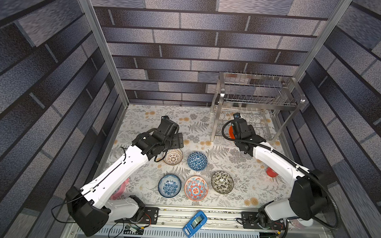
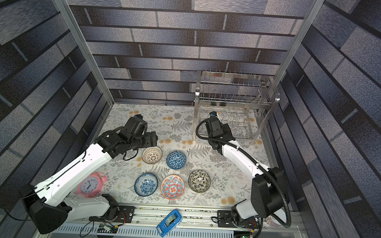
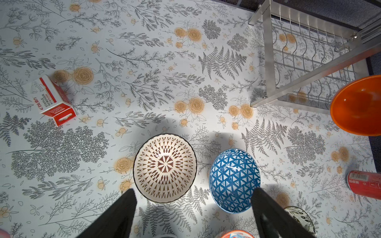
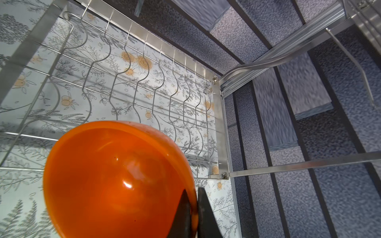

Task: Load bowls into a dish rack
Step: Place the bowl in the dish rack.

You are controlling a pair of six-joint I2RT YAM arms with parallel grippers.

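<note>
**A:** What's the biggest thing on the surface (image 1: 144, 121)?

**B:** The dish rack (image 1: 257, 100). It stands just ahead of the right gripper (image 4: 193, 195), with its wavy lower tier right beyond the fingertips.

**A:** And that gripper?

**B:** It's pinching the rim of the orange bowl (image 4: 115, 179), one finger inside and one outside. The bowl hangs tilted at the front of the lower tier. I can't tell whether it touches the wires.

**A:** The left gripper (image 3: 193, 192)?

**B:** It's spread wide, holding nothing, above the surface. The white lattice bowl (image 3: 165, 168) sits just ahead of one finger and the blue triangle bowl (image 3: 234, 180) just ahead of the other. The two are close together but apart.

**A:** The rest?

**B:** Three more sit behind that gripper, towards the arm bases. The blue-white floral bowl (image 1: 169, 185), the medallion bowl (image 1: 196, 188) and the black-and-white floral bowl (image 1: 222, 182) stand upright in a row.
</note>
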